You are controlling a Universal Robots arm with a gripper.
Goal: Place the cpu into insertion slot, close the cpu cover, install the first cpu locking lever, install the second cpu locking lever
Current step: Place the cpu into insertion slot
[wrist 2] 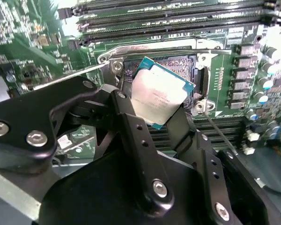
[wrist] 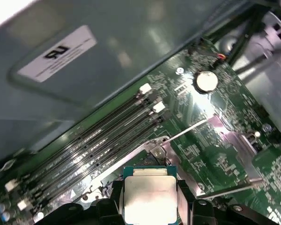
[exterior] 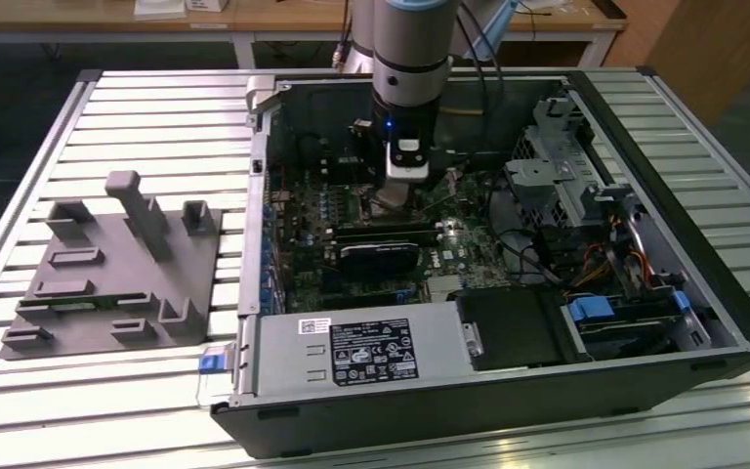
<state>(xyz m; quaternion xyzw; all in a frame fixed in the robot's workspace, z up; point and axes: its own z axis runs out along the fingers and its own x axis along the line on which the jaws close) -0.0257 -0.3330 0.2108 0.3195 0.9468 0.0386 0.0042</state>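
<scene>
My gripper (exterior: 396, 203) reaches down into the open computer case over the motherboard. It is shut on the cpu (wrist 2: 160, 95), a small square chip with a pale metal top, pinched by its edges between the two black fingers (wrist 2: 127, 123). The chip hangs tilted just above the insertion slot (wrist 2: 178, 63), whose dark centre and silver rim show behind it. In the first wrist view the cpu (wrist: 150, 197) sits between the fingertips, with the slot's silver corner (wrist: 155, 151) just beyond. A silver plate, likely the cpu cover (wrist: 234, 140), stands raised beside the slot. Two thin locking levers (wrist: 187, 131) stick out free.
Long black memory slots (wrist 2: 168, 18) run close beside the socket. A power supply box (exterior: 349, 352) and drive bays with cables (exterior: 584, 195) crowd the case's walls (exterior: 261, 166). A grey moulded fixture (exterior: 114, 264) lies on the slatted table at the exterior view's left.
</scene>
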